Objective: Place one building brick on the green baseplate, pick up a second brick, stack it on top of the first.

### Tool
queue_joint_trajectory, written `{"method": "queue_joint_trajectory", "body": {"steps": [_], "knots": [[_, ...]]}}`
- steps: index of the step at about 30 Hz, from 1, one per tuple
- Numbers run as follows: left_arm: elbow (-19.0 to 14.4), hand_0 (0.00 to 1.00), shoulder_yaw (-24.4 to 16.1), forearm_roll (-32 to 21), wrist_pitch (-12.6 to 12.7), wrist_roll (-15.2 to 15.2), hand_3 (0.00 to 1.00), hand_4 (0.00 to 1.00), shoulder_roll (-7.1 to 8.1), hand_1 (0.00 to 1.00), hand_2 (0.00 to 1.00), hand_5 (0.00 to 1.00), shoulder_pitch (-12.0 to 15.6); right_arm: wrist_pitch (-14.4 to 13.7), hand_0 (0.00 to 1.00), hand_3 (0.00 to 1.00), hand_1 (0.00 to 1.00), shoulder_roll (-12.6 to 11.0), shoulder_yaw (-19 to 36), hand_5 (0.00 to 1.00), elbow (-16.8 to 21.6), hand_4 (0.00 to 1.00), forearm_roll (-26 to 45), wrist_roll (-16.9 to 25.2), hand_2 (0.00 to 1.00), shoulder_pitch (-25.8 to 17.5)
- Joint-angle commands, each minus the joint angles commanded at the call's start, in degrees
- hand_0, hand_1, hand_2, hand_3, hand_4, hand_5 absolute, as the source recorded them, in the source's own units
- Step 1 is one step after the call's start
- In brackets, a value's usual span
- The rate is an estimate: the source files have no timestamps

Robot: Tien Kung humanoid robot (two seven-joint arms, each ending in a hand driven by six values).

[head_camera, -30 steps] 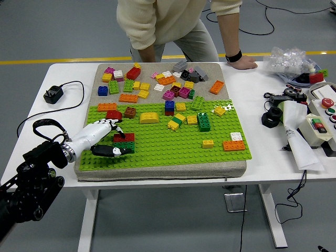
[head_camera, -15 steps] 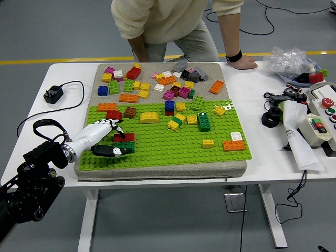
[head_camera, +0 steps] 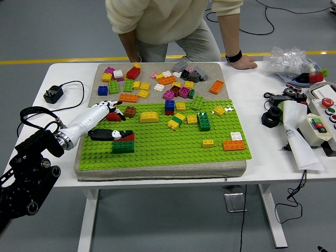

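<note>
A red brick [head_camera: 127, 137] sits on a dark green brick [head_camera: 123, 147] at the left of the green baseplate [head_camera: 173, 144]. My left hand [head_camera: 109, 123] lies just left of this stack, fingers spread over the plate's left edge. Its black thumb [head_camera: 105, 134] points at the red brick and reaches across to its right end. The white fingers [head_camera: 106, 110] lie by a red domed brick [head_camera: 114, 117] and a brown brick [head_camera: 130, 111]. The hand holds nothing. My right arm is out of sight.
Several loose bricks [head_camera: 157, 84] cover the beige mat behind the plate, and more stand on the plate's far and right parts. A person leans over the far side, one hand [head_camera: 242, 63] resting on the table. A charger [head_camera: 53, 94] lies left; a control box [head_camera: 323, 118] and clutter lie right.
My left hand has let go of the red-on-green stack and shifted slightly up and left. The stack stays on the plate. The person shifted slightly left.
</note>
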Motion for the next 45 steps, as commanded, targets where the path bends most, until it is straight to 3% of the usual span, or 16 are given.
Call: {"method": "queue_joint_trajectory", "body": {"steps": [2, 3, 8, 9, 14, 15, 20, 21, 22, 35, 45], "knots": [[0.46, 0.998, -0.93, -0.89, 0.76, 0.09, 0.589, 0.930, 0.29, 0.948, 0.909, 0.739, -0.29, 0.05, 0.783, 0.694, 0.724, 0.03, -0.06, 0.643, 0.00, 0.917, -0.07, 0.00, 0.775, 0.02], [0.53, 0.967, -1.12, -1.02, 0.88, 0.07, 0.641, 0.921, 0.33, 0.797, 0.778, 0.562, -0.34, 0.06, 0.783, 0.693, 0.723, 0.04, -0.07, 0.643, 0.00, 0.917, -0.08, 0.00, 0.774, 0.02], [1.40, 0.967, -2.50, -1.13, 1.46, -0.59, 0.641, 0.921, 1.11, 0.797, 0.778, 0.562, -1.55, 0.17, 0.783, 0.693, 0.723, 0.14, -0.29, 0.643, 0.00, 0.917, -0.26, -0.07, 0.774, -0.02], [1.99, 0.822, -2.53, -0.47, 1.61, -0.80, 0.810, 0.892, 1.46, 0.726, 0.655, 0.263, -2.38, 0.18, 0.783, 0.693, 0.722, 0.20, -0.42, 0.644, 0.00, 0.917, -0.35, -0.10, 0.774, 0.02], [5.14, 0.822, -1.17, 2.93, 0.99, -1.40, 0.810, 0.892, 2.85, 0.726, 0.655, 0.263, -6.16, 0.00, 0.783, 0.693, 0.722, 0.41, -0.91, 0.644, 0.00, 0.917, -0.41, -0.04, 0.774, 0.22], [6.25, 0.805, -0.45, 4.15, 0.58, -1.56, 0.857, 0.915, 3.27, 0.735, 0.774, 0.174, -7.36, -0.09, 0.781, 0.693, 0.722, 0.43, -1.01, 0.643, 0.00, 0.917, -0.36, 0.01, 0.771, 0.31], [11.51, 0.805, 2.36, 6.10, 0.58, -2.60, 0.857, 0.915, 4.09, 0.735, 0.774, 0.174, -12.03, -0.25, 0.781, 0.693, 0.722, 0.45, -1.03, 0.643, 0.00, 0.917, -0.08, 0.15, 0.771, 0.51], [11.82, 0.806, 2.43, 6.10, 0.60, -2.67, 0.862, 0.899, 4.11, 0.741, 0.790, 0.113, -12.28, -0.23, 0.782, 0.692, 0.722, 0.44, -0.99, 0.643, 0.00, 0.917, -0.05, 0.15, 0.771, 0.50], [12.06, 0.806, 2.43, 6.10, 0.64, -2.77, 0.862, 0.899, 4.14, 0.741, 0.790, 0.113, -12.51, -0.17, 0.782, 0.692, 0.722, 0.43, -0.92, 0.643, 0.00, 0.917, 0.00, 0.16, 0.771, 0.46], [4.81, 0.801, -3.66, 6.10, -0.66, -1.64, 0.856, 0.870, 3.50, 0.739, 0.782, 0.088, -8.14, -0.12, 0.781, 0.692, 0.721, 0.35, -0.24, 0.642, 0.00, 0.916, 0.29, 0.27, 0.769, 0.27], [0.52, 0.801, -4.90, 6.10, -1.76, -0.95, 0.853, 0.866, 3.80, 0.740, 0.780, 0.085, -5.30, -0.37, 0.781, 0.692, 0.720, 0.58, 0.00, 0.644, 0.00, 0.916, 0.54, 0.11, 0.764, -0.11]]}}
